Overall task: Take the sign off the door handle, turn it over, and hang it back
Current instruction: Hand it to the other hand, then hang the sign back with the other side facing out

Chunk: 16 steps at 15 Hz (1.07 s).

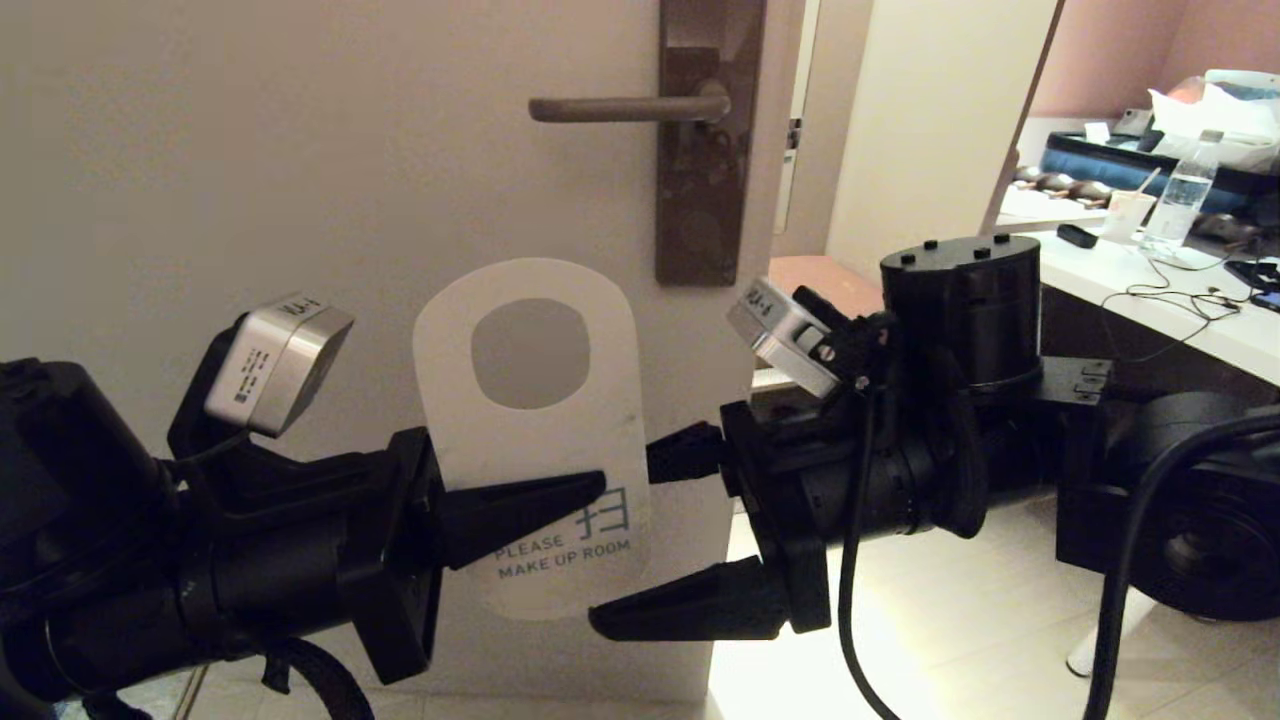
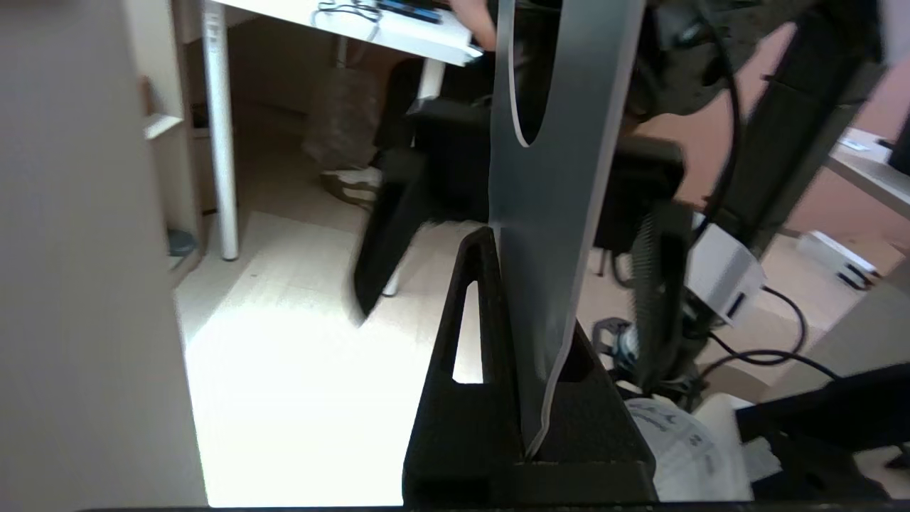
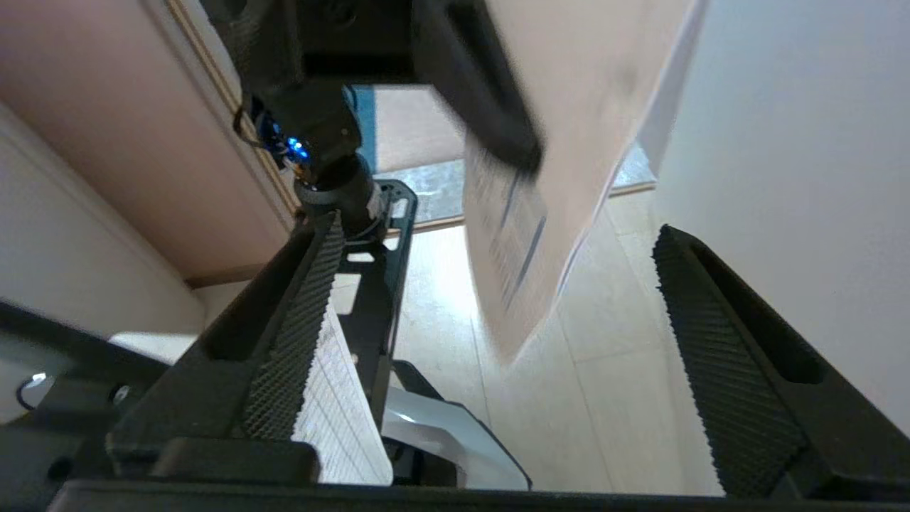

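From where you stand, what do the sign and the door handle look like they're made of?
The sign: thin stiff card or plastic, matte white. It stays flat, held by one edge in the left gripper, probably card. The handle: metal by its look, brown brushed finish with a soft sheen, on a darker backplate.

White sign [image 1: 540, 440] with grey lettering; dark brown door handle [image 1: 625, 107]; black tools.

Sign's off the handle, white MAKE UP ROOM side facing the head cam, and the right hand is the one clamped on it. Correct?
Not quite: the left hand is clamped on the sign. The right hand is open, its fingers apart on either side of the sign's edge. The head view shows this; the rest holds: the sign is off the door handle, white side facing the camera.
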{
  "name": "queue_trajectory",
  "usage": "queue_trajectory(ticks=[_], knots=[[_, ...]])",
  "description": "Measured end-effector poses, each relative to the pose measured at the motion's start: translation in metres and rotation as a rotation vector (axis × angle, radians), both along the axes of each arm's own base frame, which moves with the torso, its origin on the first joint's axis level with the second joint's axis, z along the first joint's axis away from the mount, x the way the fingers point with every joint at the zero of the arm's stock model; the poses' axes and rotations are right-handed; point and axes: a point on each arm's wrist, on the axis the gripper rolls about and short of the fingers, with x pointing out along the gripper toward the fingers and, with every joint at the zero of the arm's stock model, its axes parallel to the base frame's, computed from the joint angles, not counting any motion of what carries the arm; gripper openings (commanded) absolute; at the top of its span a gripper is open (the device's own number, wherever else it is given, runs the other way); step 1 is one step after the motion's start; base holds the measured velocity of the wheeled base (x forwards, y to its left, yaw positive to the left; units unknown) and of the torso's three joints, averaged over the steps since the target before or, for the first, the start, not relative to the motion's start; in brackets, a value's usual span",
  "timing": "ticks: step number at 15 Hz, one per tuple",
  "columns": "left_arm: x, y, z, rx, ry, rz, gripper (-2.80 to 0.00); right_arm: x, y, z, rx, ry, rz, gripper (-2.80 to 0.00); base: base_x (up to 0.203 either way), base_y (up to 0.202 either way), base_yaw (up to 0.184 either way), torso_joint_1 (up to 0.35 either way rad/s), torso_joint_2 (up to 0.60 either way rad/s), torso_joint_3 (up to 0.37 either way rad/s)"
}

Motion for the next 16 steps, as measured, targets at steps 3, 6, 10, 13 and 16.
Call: queue_trajectory(ticks=[3,6,10,13,16], knots=[[0.005,0.002,0.0,0.002,-0.003,0.02,-2.8,-0.006,-0.018,0.0,-0.007,0.006,-0.033,0.0,0.0,0.0,0.0,0.0,0.0,0.0],[0.007,0.003,0.0,0.002,-0.007,0.028,-2.8,-0.012,-0.04,0.0,-0.011,0.008,-0.081,0.0,0.0,0.0,0.0,0.0,0.0,0.0],[0.008,0.004,0.0,0.002,-0.007,0.038,-2.8,-0.017,-0.073,-0.001,-0.028,-0.04,-0.213,0.0,0.0,0.0,0.0,0.0,0.0,0.0],[0.009,0.005,0.001,0.001,-0.009,0.046,-2.8,-0.027,-0.095,-0.004,-0.041,-0.049,-0.283,-2.8,0.0,0.0,0.0,0.0,0.0,0.0],[0.009,0.005,0.001,0.002,-0.01,0.047,-2.8,-0.035,-0.113,-0.006,-0.044,-0.052,-0.345,-2.8,0.0,0.0,0.0,0.0,0.0,0.0]])
